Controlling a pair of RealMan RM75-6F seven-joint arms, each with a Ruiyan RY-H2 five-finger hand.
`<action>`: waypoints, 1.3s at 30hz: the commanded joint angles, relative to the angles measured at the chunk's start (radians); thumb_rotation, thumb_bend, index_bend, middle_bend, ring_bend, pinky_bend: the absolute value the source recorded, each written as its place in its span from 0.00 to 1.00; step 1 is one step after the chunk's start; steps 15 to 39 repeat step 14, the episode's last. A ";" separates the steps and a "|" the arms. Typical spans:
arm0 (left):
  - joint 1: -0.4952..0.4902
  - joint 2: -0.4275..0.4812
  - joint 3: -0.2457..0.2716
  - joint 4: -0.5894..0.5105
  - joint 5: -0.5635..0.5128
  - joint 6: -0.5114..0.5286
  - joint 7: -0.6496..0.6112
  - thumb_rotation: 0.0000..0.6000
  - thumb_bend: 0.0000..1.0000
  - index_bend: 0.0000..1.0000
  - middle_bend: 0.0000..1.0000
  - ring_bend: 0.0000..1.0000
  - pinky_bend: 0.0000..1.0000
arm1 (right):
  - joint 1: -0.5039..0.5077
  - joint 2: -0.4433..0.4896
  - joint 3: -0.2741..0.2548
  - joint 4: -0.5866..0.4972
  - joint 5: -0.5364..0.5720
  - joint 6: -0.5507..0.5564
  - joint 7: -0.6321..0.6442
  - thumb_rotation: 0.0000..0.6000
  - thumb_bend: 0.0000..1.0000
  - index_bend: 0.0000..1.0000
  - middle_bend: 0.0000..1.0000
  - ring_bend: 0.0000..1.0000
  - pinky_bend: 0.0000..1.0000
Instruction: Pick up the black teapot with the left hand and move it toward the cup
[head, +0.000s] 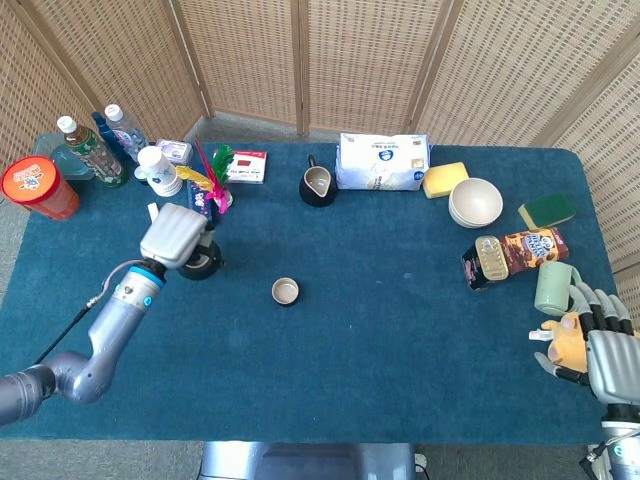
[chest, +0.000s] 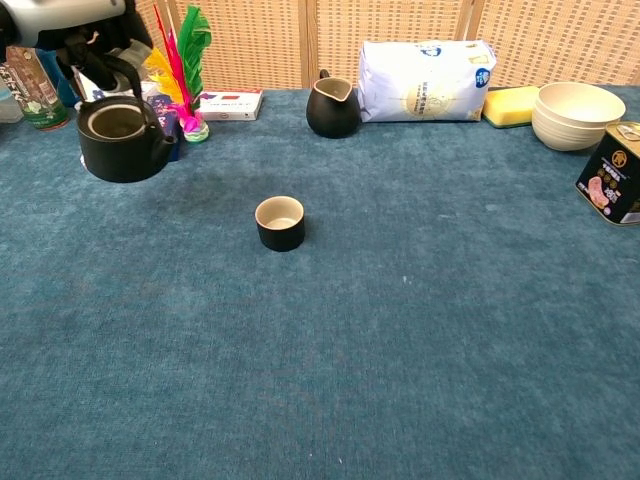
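Teapot (chest: 122, 140) hangs by handle from left hand (head: 176, 236) fingers (chest: 95, 62), above table, left of cup (chest: 280, 222).

On my worktop (head: 380, 340), far edge, left to right: orange tub (head: 38, 187), bottles (head: 92, 150), white cup stack (head: 158, 170), feathers (head: 211, 172), red box (head: 246, 166), dark pitcher (head: 318, 186), white bag (head: 383, 161), yellow sponge (head: 444, 179), cream bowls (head: 475, 202). Right side: green sponge (head: 547, 210), upright can (head: 513, 253), green mug (head: 555, 288).
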 joint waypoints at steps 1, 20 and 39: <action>-0.008 0.008 0.008 -0.066 -0.004 0.023 0.055 1.00 0.55 0.81 0.88 0.82 0.98 | -0.003 0.007 -0.001 -0.006 -0.003 0.005 0.007 0.74 0.00 0.00 0.00 0.00 0.00; -0.058 -0.088 0.010 -0.123 -0.104 0.082 0.236 1.00 0.55 0.81 0.88 0.82 0.98 | -0.020 0.044 0.008 -0.017 -0.001 0.028 0.073 0.75 0.00 0.00 0.00 0.00 0.00; -0.058 -0.088 0.010 -0.123 -0.104 0.082 0.236 1.00 0.55 0.81 0.88 0.82 0.98 | -0.020 0.044 0.008 -0.017 -0.001 0.028 0.073 0.75 0.00 0.00 0.00 0.00 0.00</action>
